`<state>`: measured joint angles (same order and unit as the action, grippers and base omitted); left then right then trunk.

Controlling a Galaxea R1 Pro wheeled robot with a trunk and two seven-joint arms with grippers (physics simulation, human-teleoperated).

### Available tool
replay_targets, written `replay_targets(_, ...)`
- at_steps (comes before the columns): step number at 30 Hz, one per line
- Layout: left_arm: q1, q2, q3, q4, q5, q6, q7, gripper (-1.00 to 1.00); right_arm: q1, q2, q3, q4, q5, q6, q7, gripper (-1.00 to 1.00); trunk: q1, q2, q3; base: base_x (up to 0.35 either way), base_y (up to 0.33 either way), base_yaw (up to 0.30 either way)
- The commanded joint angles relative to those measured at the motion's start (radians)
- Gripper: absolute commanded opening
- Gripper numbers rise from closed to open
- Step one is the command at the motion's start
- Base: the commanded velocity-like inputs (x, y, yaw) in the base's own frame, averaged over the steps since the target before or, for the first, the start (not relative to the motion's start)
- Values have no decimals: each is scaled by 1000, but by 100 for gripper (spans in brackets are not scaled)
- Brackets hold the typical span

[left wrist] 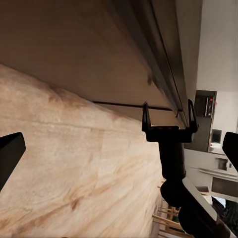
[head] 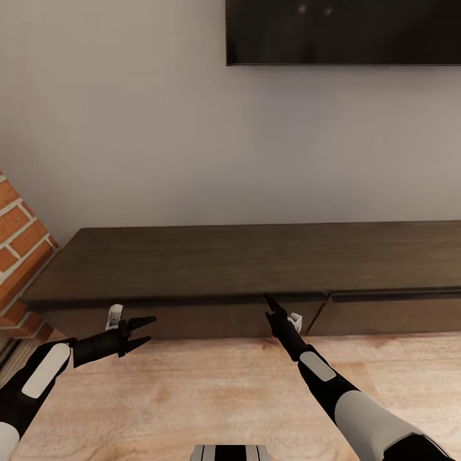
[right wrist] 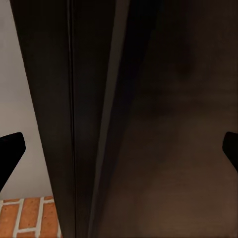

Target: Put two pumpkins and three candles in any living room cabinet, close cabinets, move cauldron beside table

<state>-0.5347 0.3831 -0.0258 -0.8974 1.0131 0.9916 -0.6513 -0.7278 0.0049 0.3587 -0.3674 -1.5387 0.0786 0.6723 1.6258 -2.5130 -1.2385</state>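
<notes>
Floor: pale wood-grain planks [head: 211, 390] run under my arms up to the base of the unit, with knots and streaks that I can see in the left wrist view as well.
Left gripper: my left gripper [head: 142, 331] hangs low over the floor, just short of the unit's front; its two black pointed fingers are spread apart, nothing between them.
Right gripper: my right gripper [head: 271, 303] points up at the drawer front, its tip right at the seam under the top slab; from the head view the fingers look close together, yet the left wrist view shows them [left wrist: 168, 116] as a wide black fork standing open and empty.
Cabinet: the cabinet [head: 256, 262] is a long, low, dark-brown wood unit with a matte grained top and flat handleless drawer fronts; I see the fronts flush, with a thin vertical gap between two of them.
Brick: a red brick pier [head: 19, 243] with pale mortar stands at the unit's left end.
Wall: smooth grey-white plaster [head: 128, 128] rises behind.
Screen: a flat glossy black panel [head: 342, 32] hangs on the wall above the unit.
</notes>
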Motion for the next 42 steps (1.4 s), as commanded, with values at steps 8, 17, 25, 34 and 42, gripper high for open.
replay_targets(8, -1, 1, -2, 2, 1, 2, -4, 100, -1, 0, 3, 1, -11, 6, 4, 100, 0, 0, -1, 25, 33, 0)
replay_targets(17, -1, 0, -2, 2, 1, 2, -4, 100, -1, 0, 3, 2, -9, 5, 4, 100, 0, 0, -1, 35, 20, 0)
replay_targets(25, -1, 1, -2, 2, 1, 2, -4, 100, -1, 0, 5, 1, -9, 4, 4, 100, 0, 0, -1, 9, 4, 0)
replay_targets(34, -1, 1, -2, 2, 1, 2, -4, 100, -1, 0, 10, 1, -9, 4, 4, -100, 0, 0, -1, 0, 0, 0)
replay_targets(42, -1, 1, -1, 2, 1, 2, -4, 100, -1, 1, 12, 1, -9, 4, 4, -100, 0, 0, -1, -8, 0, 0)
